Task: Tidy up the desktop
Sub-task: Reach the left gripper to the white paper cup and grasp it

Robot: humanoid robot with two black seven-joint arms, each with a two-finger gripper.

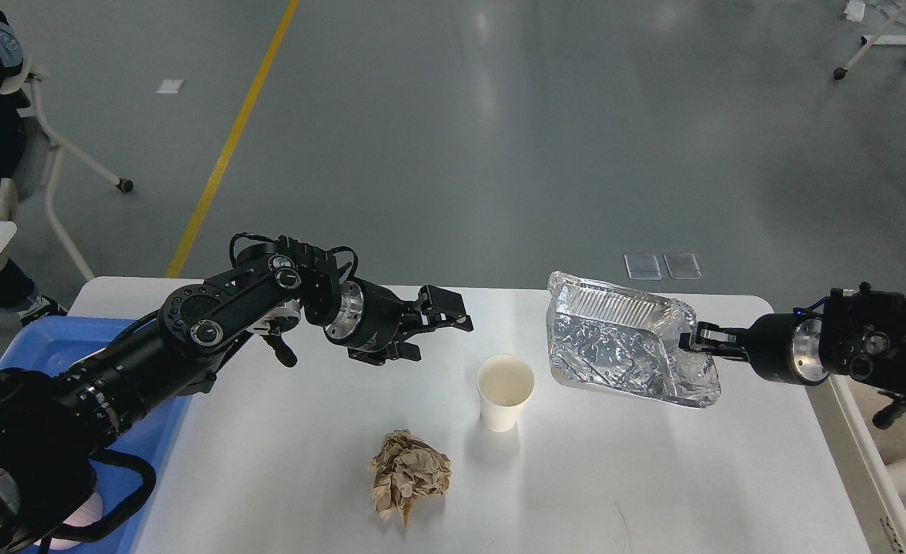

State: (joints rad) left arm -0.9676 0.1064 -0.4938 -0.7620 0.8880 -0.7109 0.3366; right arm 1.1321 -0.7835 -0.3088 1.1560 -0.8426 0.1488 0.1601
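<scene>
The desktop [283, 462] is a wide white table. On it stand a white paper cup [505, 391] and a crumpled brown paper ball [409, 473]. My right gripper [693, 341] is shut on the rim of a crumpled foil tray [623, 346] and holds it tilted above the table's right side. My left gripper [431, 332] is open and empty, above the table a little left of the cup.
A blue plastic bin [45, 338] sits at the table's left edge, mostly hidden by my left arm. A cream-white bin [895, 469] stands beyond the table's right edge. A chair [45, 154] stands on the floor at the far left.
</scene>
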